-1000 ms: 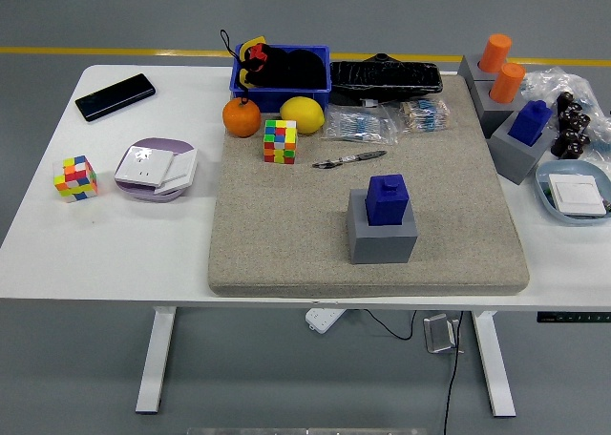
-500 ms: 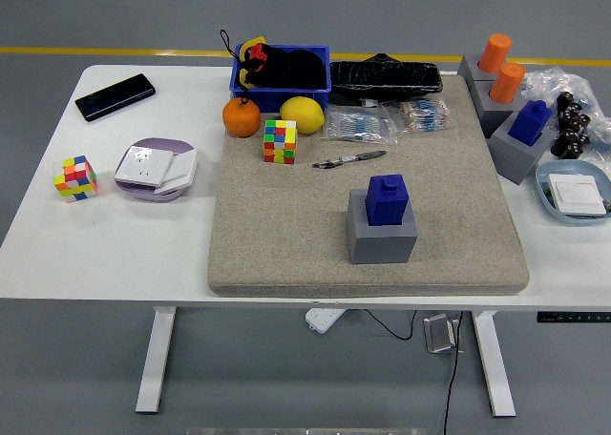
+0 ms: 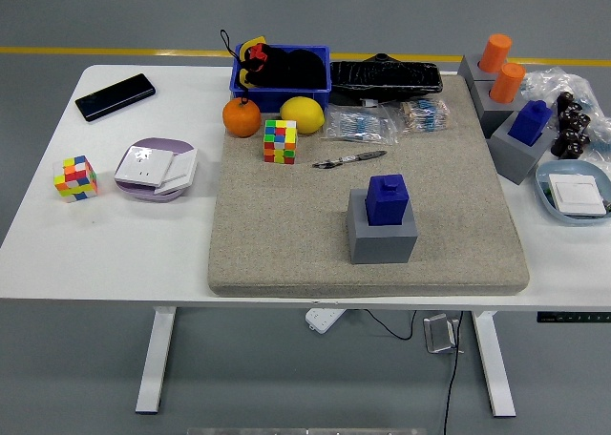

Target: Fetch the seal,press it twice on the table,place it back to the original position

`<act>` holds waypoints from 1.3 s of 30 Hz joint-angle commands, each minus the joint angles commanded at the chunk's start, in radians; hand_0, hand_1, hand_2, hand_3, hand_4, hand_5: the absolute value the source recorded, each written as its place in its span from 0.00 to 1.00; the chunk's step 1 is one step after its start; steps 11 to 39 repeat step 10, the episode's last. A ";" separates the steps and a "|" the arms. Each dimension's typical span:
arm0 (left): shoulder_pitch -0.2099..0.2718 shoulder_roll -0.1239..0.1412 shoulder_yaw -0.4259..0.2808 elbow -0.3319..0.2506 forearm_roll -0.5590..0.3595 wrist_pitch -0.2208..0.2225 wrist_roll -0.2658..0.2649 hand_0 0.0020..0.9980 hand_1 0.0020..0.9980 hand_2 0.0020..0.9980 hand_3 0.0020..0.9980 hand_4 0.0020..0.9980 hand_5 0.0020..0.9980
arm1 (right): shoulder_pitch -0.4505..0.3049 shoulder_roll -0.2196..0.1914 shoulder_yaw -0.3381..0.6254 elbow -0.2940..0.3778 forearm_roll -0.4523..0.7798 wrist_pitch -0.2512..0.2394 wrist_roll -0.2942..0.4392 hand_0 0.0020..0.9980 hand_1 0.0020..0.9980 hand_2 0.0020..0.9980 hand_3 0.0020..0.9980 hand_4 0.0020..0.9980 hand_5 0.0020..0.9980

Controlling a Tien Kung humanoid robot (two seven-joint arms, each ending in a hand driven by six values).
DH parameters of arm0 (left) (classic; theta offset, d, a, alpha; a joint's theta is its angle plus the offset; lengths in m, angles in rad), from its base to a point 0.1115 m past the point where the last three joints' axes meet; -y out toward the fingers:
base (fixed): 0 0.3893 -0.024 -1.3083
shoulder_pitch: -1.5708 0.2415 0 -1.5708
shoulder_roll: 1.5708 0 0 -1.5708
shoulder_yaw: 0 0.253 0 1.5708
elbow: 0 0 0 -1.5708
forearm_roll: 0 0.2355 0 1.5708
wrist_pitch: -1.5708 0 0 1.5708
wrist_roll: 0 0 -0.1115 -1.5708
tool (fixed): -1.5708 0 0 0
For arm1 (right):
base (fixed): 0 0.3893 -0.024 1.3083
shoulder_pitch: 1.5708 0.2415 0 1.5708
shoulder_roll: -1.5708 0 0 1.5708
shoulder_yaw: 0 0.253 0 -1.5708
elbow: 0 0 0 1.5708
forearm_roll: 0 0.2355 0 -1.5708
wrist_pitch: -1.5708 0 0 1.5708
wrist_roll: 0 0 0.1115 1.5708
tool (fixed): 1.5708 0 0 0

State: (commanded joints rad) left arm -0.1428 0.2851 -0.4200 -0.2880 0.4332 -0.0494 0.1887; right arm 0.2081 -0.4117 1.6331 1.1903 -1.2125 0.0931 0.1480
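Nearest, on a coarse beige felt mat (image 3: 286, 235) covering the middle of the white table (image 3: 105, 244): a blocky blue seal (image 3: 388, 199) with a small knob on top, seated upright in a square grey holder (image 3: 382, 230). No robot hand in view, so nothing to tell of fingers.

Beyond it on the mat, a slim pen (image 3: 348, 158) lying flat, a multicoloured puzzle cube (image 3: 280, 141), and clear crinkled bags (image 3: 363, 124) of small blue parts. At the mat's far left corner, a dimpled orange (image 3: 242, 117) just beside a smooth lemon (image 3: 302, 114).

Left of the mat on bare table: a second, smaller puzzle cube (image 3: 75, 177), a purple dish (image 3: 156, 169) bearing white flat cards, and farther back a glossy black phone (image 3: 115, 96).

Right of the mat: a pale blue dish (image 3: 571, 192), another blue seal (image 3: 530, 122) in a grey block, and two orange cylinders (image 3: 499, 67) in grey blocks.

Farthest: a blue plastic bin (image 3: 282, 75) of dark items beside a black shiny pouch (image 3: 385, 76). Behind, grey floor crossed by a yellow line (image 3: 115, 51).
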 joint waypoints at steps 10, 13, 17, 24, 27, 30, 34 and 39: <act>-0.007 0.009 0.014 -0.001 -0.002 0.001 0.000 0.74 0.70 0.68 0.75 0.66 0.31 | 0.006 -0.005 -0.014 -0.001 0.003 -0.002 -0.002 0.83 0.76 0.74 0.72 1.00 0.40; -0.007 0.009 0.014 -0.001 -0.002 0.001 0.000 0.74 0.70 0.68 0.75 0.66 0.31 | 0.006 -0.005 -0.014 -0.001 0.003 -0.002 -0.002 0.83 0.76 0.74 0.72 1.00 0.40; -0.007 0.009 0.014 -0.001 -0.002 0.001 0.000 0.74 0.70 0.68 0.75 0.66 0.31 | 0.006 -0.005 -0.014 -0.001 0.003 -0.002 -0.002 0.83 0.76 0.74 0.72 1.00 0.40; -0.007 0.009 0.014 -0.001 -0.002 0.001 0.000 0.74 0.70 0.68 0.75 0.66 0.31 | 0.006 -0.005 -0.014 -0.001 0.003 -0.002 -0.002 0.83 0.76 0.74 0.72 1.00 0.40; -0.007 0.009 0.014 -0.001 -0.002 0.001 0.000 0.74 0.70 0.68 0.75 0.66 0.31 | 0.006 -0.005 -0.014 -0.001 0.003 -0.002 -0.002 0.83 0.76 0.74 0.72 1.00 0.40; -0.007 0.009 0.014 -0.001 -0.002 0.001 0.000 0.74 0.70 0.68 0.75 0.66 0.31 | 0.006 -0.005 -0.014 -0.001 0.003 -0.002 -0.002 0.83 0.76 0.74 0.72 1.00 0.40; -0.007 0.009 0.014 -0.001 -0.002 0.001 0.000 0.74 0.70 0.68 0.75 0.66 0.31 | 0.006 -0.005 -0.014 -0.001 0.003 -0.002 -0.002 0.83 0.76 0.74 0.72 1.00 0.40; -0.007 0.009 0.014 -0.001 -0.002 0.001 0.000 0.74 0.70 0.68 0.75 0.66 0.31 | 0.006 -0.005 -0.014 -0.001 0.003 -0.002 -0.002 0.83 0.76 0.74 0.72 1.00 0.40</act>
